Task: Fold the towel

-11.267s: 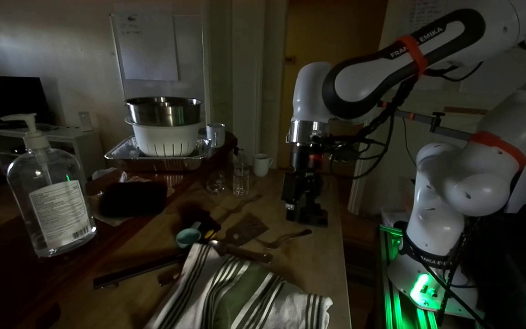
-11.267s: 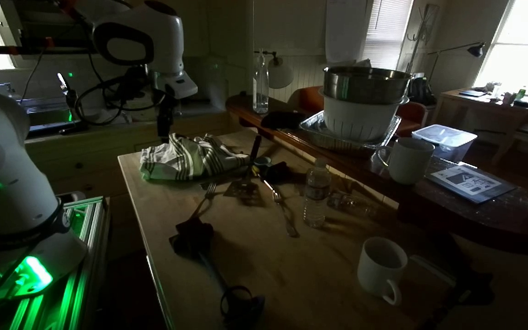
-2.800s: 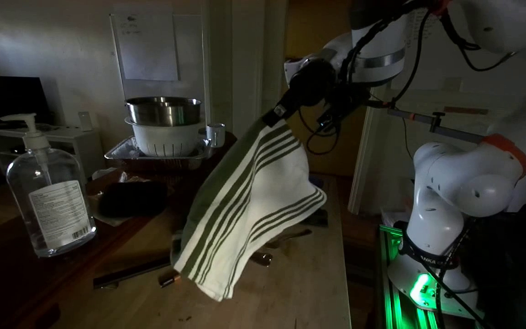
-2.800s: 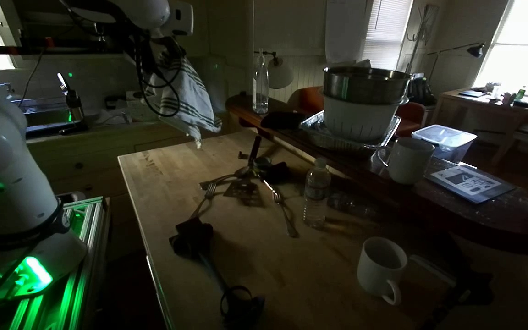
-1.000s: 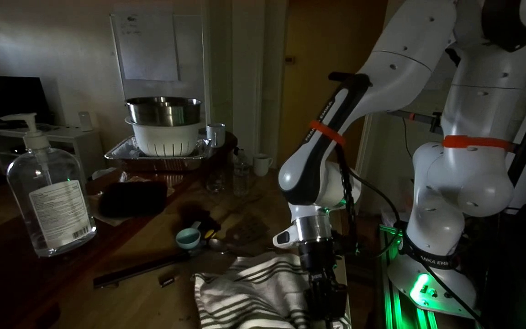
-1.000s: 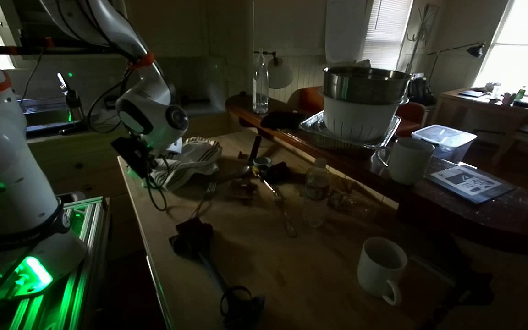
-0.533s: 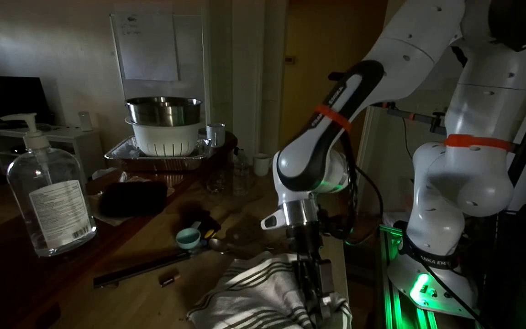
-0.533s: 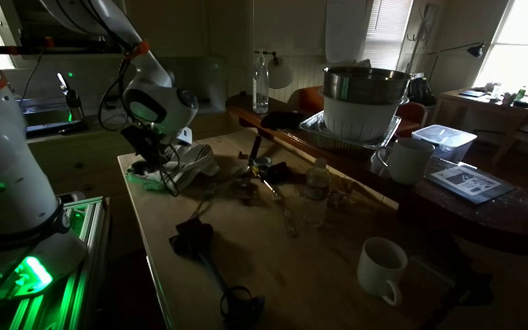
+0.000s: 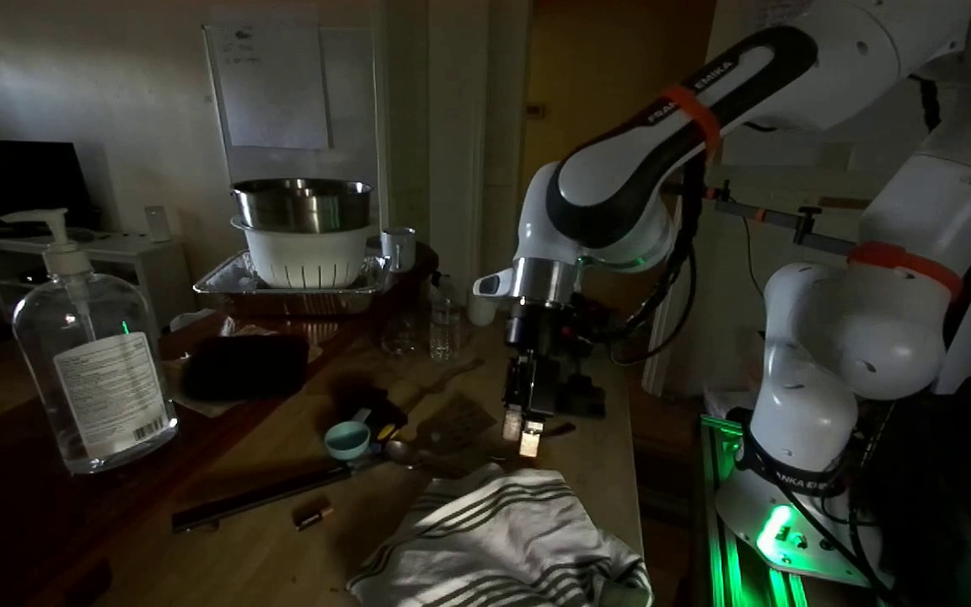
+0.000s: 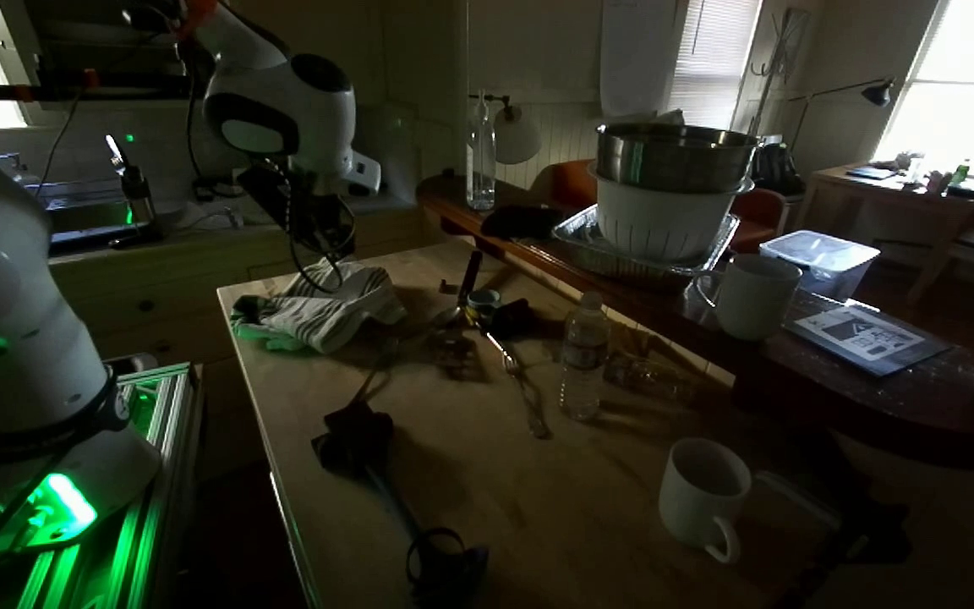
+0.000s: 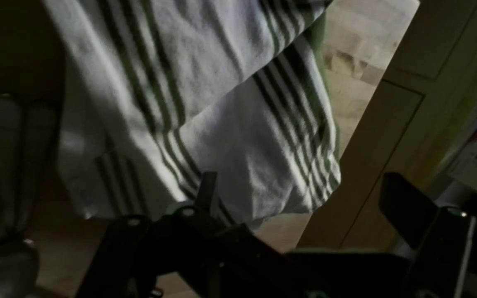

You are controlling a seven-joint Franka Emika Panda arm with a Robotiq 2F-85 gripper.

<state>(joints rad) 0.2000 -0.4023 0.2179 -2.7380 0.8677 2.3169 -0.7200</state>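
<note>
Towel (image 9: 494, 539): I am seeing it lying rumpled on the bench (image 10: 487, 499), pale with dark green stripes; in my wrist view it is covering the middle and the stretch from 9 to 1 o'clock, 1 layer crossing another on a slant.
Jaws: I am holding them spread wide, near 7 and 4 o'clock in my wrist view; in both exterior views they are hanging at 12 o'clock from the towel, clear of it.
Arm (image 9: 620, 173): in an exterior view it is arching from 2 o'clock, its wrist hanging down.
Spoon (image 11: 10, 265): it is lying at 8 o'clock in my wrist view.
Scoop (image 9: 346, 440): in an exterior view it is lying at 10 o'clock from the towel, a black bar (image 9: 262, 497) lying at 9.
Water bottle (image 10: 584, 364): in an exterior view it is standing upright, a fork (image 10: 526, 399) lying at its 8 o'clock.
Mug (image 10: 698, 499): it is standing upright at 5 o'clock from the water bottle.
Steel bowl (image 9: 304, 209): in an exterior view it is resting on a white colander (image 9: 308, 260) at 10 o'clock.
</note>
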